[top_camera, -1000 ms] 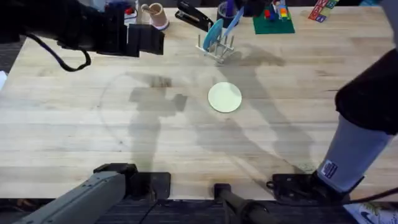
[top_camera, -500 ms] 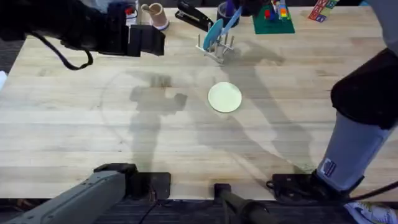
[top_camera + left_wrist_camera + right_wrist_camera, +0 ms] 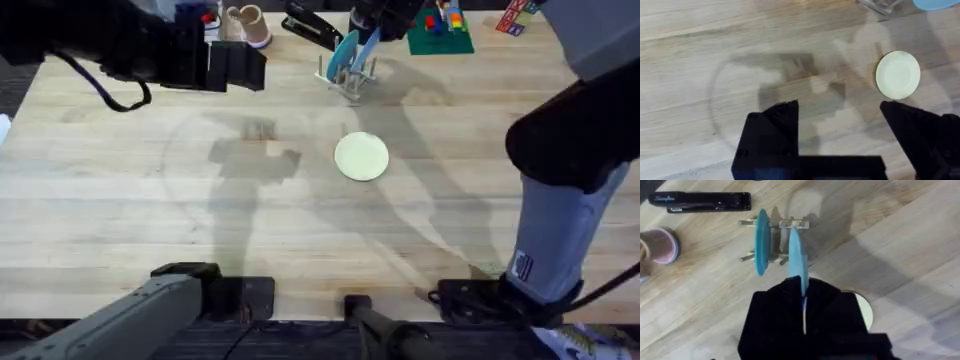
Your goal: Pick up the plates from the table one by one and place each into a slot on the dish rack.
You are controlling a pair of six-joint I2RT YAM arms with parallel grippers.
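Two thin discs at my peg rack (image 3: 774, 240), teal plate (image 3: 762, 242) slotted upright, right gripper (image 3: 803, 297) clamped on light blue plate (image 3: 796, 260), left gripper (image 3: 840, 130) spread wide and empty, cream plate (image 3: 361, 157) flat mid-surface (image 3: 120, 200).

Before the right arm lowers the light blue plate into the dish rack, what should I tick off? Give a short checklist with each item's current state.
1. Right gripper shut on light blue plate: ok.
2. Plate held on edge, over the dish rack: ok.
3. Teal plate already standing in its slot: ok.
4. Held plate lined up with a free slot: cannot tell.
5. Left gripper open, away from the rack: ok.
6. Cream plate flat on the table, waiting: ok.
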